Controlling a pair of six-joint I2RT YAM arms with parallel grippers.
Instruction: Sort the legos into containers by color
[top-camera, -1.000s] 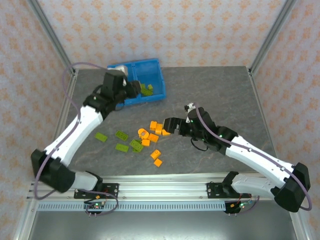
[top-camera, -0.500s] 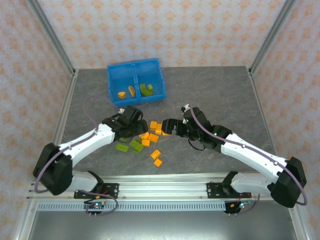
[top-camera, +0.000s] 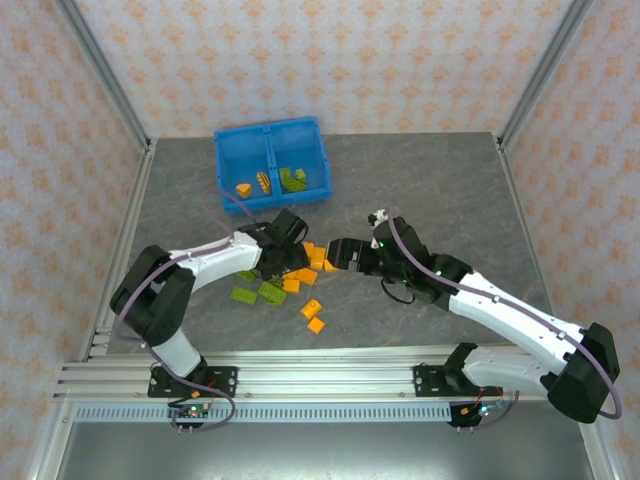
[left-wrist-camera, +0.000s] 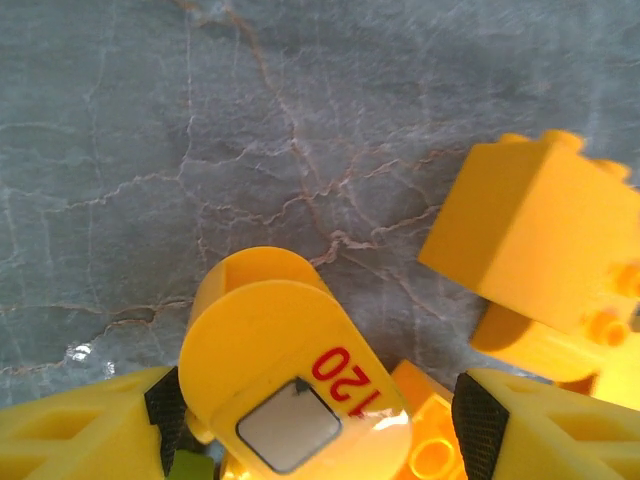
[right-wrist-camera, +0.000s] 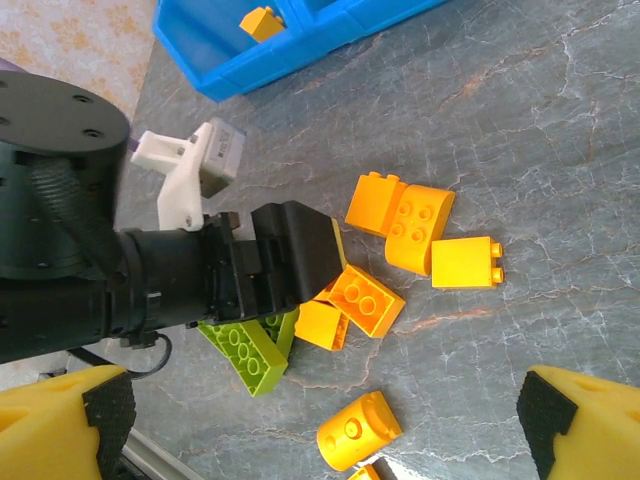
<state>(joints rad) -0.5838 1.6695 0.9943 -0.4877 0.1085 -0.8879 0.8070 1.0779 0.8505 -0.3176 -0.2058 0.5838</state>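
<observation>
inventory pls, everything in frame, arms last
bin: one, translucent blue, far edge of table, left of centre
legos in bin: few, orange left compartment, green right compartment
loose orange legos: about eight, orange, table centre
loose green legos: about three, lime, left of those
table: one, grey marbled
left fingers: two, yellow, open around a rounded orange lego
right fingers: two, yellow, wide open above the orange cluster
</observation>
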